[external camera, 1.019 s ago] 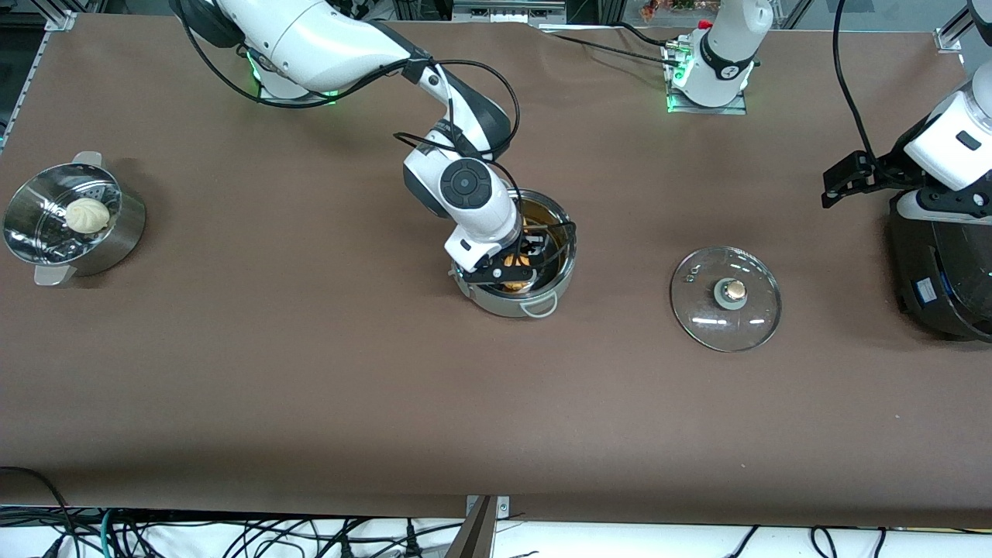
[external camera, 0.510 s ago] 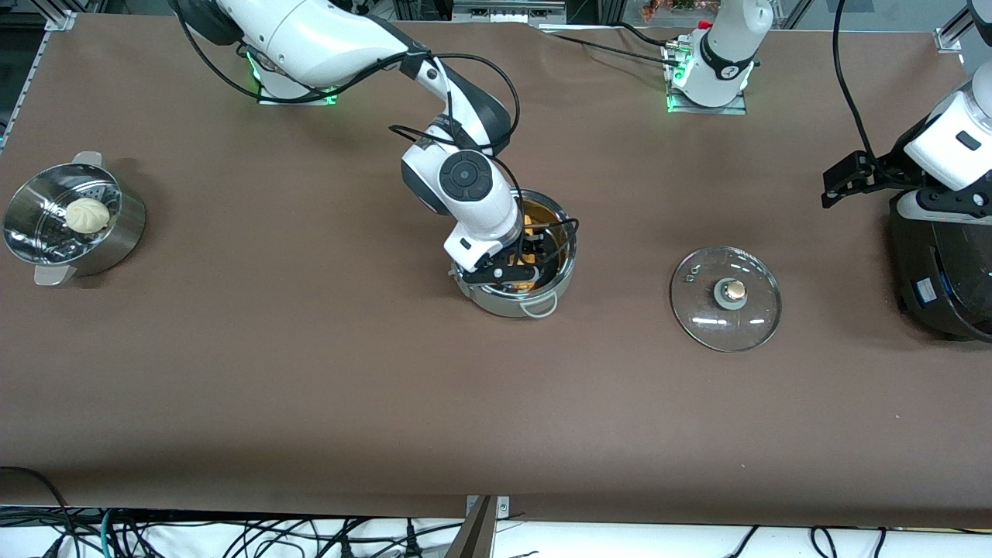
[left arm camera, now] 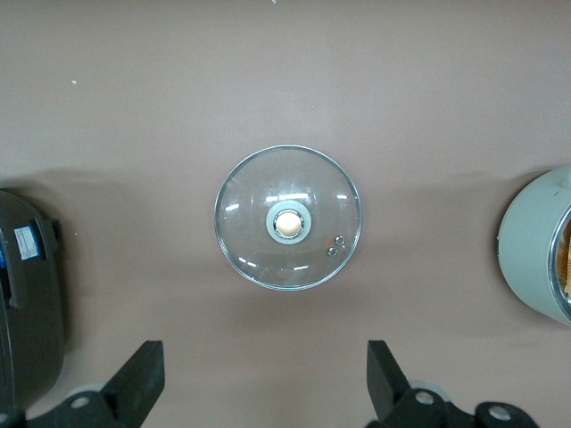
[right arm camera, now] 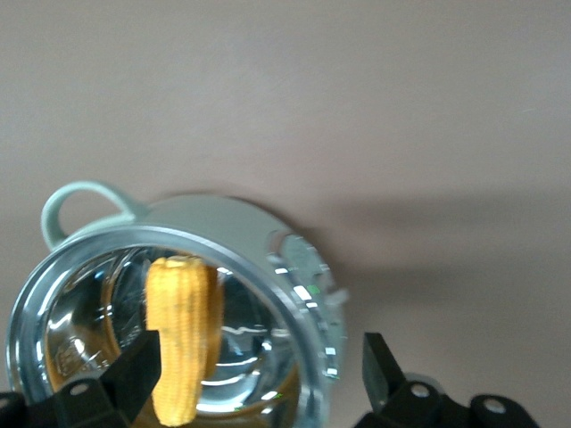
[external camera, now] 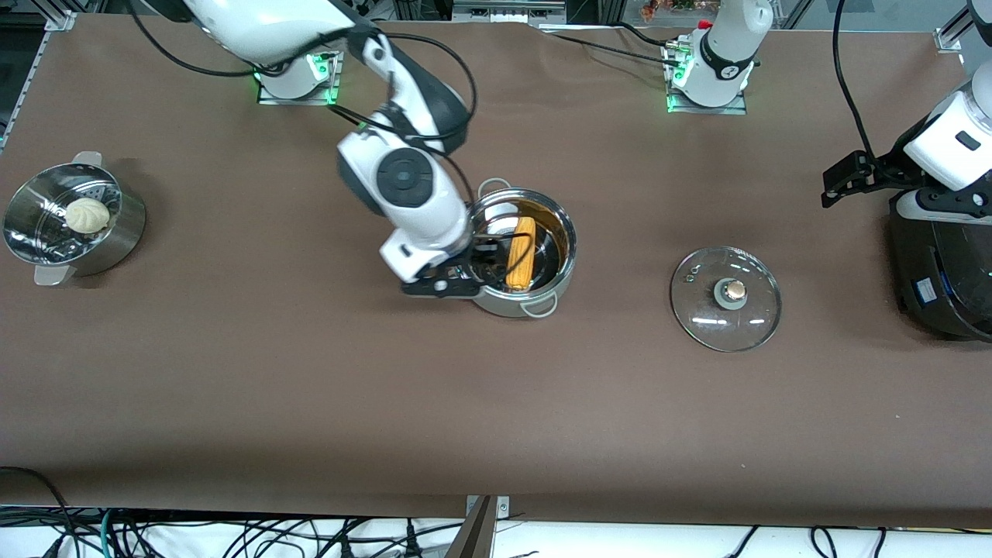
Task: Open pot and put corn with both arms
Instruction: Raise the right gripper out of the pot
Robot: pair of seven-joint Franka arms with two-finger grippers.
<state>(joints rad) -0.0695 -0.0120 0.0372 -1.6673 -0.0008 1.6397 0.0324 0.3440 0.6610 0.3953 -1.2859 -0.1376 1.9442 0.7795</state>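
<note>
The steel pot stands open mid-table, and the corn lies inside it. In the right wrist view the corn rests in the pot. My right gripper is open and empty, up over the pot's rim on the right arm's side. The glass lid with its brass knob lies flat on the table toward the left arm's end; it also shows in the left wrist view. My left gripper is open and empty, waiting high beside the rice cooker.
A perforated steamer bowl with a white bun stands at the right arm's end. The black rice cooker stands at the left arm's end; it also shows in the left wrist view.
My right gripper has let go of the corn, risen out of the pot and drawn back toward the right arm's end. The corn now lies uncovered in the pot. The left arm has not moved.
</note>
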